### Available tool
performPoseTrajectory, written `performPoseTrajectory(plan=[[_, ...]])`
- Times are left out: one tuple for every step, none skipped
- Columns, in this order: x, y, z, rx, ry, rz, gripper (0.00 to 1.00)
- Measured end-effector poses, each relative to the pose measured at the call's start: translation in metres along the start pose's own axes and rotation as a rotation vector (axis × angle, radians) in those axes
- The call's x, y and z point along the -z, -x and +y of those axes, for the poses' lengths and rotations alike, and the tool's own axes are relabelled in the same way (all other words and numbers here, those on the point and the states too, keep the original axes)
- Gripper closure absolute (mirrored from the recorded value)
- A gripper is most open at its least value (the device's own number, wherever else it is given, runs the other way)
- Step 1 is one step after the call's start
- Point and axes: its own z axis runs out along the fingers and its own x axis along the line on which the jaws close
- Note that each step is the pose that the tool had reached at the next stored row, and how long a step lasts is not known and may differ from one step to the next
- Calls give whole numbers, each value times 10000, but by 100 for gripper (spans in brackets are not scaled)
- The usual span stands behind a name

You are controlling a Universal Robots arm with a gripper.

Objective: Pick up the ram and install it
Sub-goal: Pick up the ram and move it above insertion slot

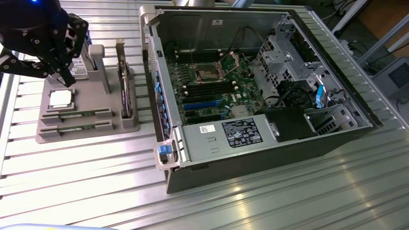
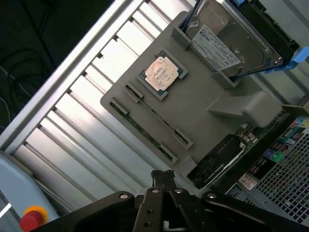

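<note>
The ribbed metal bench (image 1: 268, 201) carries an open computer case (image 1: 211, 26) and, on the exterior view's left, a grey parts holder (image 1: 89, 135). Above the holder hangs the claw (image 1: 67, 79), fingers pressed together on nothing, near the square processor (image 1: 61, 98). The ram (image 1: 76, 115), a thin green stick, lies on edge in a holder slot, with a twin stick (image 1: 74, 127) just beside it.

Green ram (image 1: 75, 115), grey holder (image 1: 86, 136), black end effector (image 2: 162, 176).

High exterior, downward wrist; shared grey tray (image 1: 89, 98) (image 2: 203, 125)
</note>
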Motion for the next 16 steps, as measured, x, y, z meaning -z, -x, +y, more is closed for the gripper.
performPoseTrajectory(plan=[[-1, 0, 0, 148, 4, -6, 90], [-1, 0, 0, 337, 10, -14, 90], [-2, 0, 0, 461, 14, -19, 90], [-2, 0, 0, 590, 18, -23, 90], [-3, 0, 0, 795, 24, -31, 90], [-3, 0, 0, 890, 27, -35, 90], [-3, 0, 0, 981, 30, -38, 90], [-4, 0, 0, 1100, 34, -43, 90], [-4, 0, 0, 1195, 36, -47, 90], [-4, 0, 0, 1319, 40, -52, 90], [-4, 0, 0, 1429, 44, -56, 90], [-5, 0, 0, 1547, 47, -60, 90], [-5, 0, 0, 1700, 52, -66, 90], [-6, 0, 0, 1815, 56, -71, 90], [-6, 0, 0, 1996, 61, -78, 90], [-7, 0, 0, 2199, 68, -86, 90]])
